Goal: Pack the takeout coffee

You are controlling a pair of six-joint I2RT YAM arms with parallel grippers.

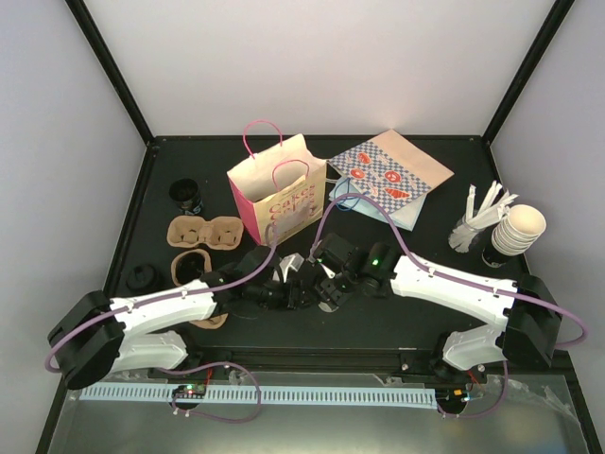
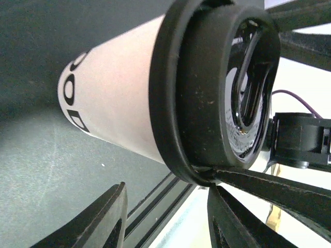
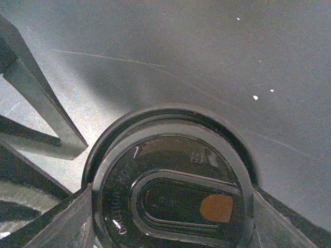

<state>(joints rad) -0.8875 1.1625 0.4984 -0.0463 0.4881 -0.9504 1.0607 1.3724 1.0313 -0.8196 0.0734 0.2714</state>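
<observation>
Two arms meet mid-table in the top view. The left gripper (image 1: 282,289) and right gripper (image 1: 318,284) crowd round the takeout coffee (image 1: 286,269), which shows only as a white sliver between them, just in front of the upright pink bag (image 1: 279,194). A patterned bag (image 1: 392,180) lies flat to the right of the pink one. Cardboard cup carriers (image 1: 203,232) are on the left and a small black cup (image 1: 189,196) is far left. A stack of cream cups (image 1: 518,230) stands on the right beside a holder of white sticks (image 1: 477,216). Gripper states are unreadable from up here.

Left wrist: the takeout coffee (image 2: 119,98) fills the frame, a white side with dark print, topped by a black lid (image 2: 227,88). Thin black fingers come in from the right and touch the lid rim. The left gripper (image 2: 166,187) has its jaws parted, tabletop visible in the gap and nothing pinched; the cup sits just past the tips.

Right wrist: looking straight down on the black lid (image 3: 170,201), which has a brownish spot on its top. The right gripper (image 3: 176,209) is clamped on the lid, with fingers (image 3: 77,219) pressed to the rim on both sides. The dark table (image 3: 207,62) lies beyond; whether the cup rests on it or is lifted, can't tell.
</observation>
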